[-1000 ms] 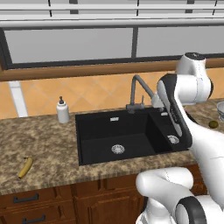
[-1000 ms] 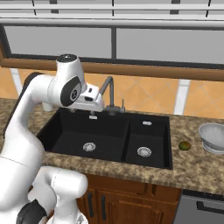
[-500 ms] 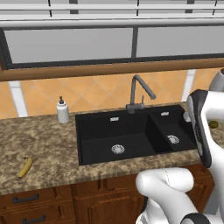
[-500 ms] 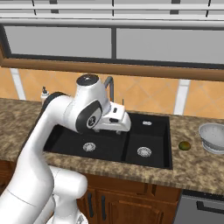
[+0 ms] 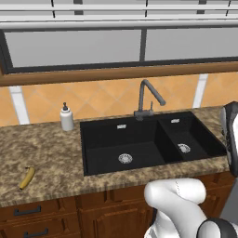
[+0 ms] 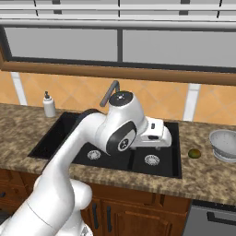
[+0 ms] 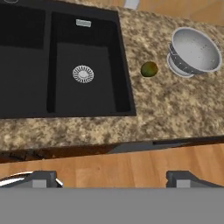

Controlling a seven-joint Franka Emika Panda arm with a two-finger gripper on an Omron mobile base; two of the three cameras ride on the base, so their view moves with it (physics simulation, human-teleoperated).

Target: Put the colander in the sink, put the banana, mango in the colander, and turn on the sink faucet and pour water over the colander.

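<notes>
The hand [image 7: 111, 177] hangs above the front edge of the surface [image 7: 166, 109] with its fingers [image 7: 43, 178] spread wide and nothing between them. The colander [image 7: 194, 51] sits on the granite to the right of the sink [image 7: 39, 65], apart from it. The mango [image 7: 149, 69] lies between the colander and the sink's right rim, just beside the colander but seemingly not touching it. The banana [image 5: 27, 178] lies on the surface well left of the basin. The sink faucet [image 5: 147, 97] stands behind the sink, near the soap dispenser [image 5: 67, 117].
</notes>
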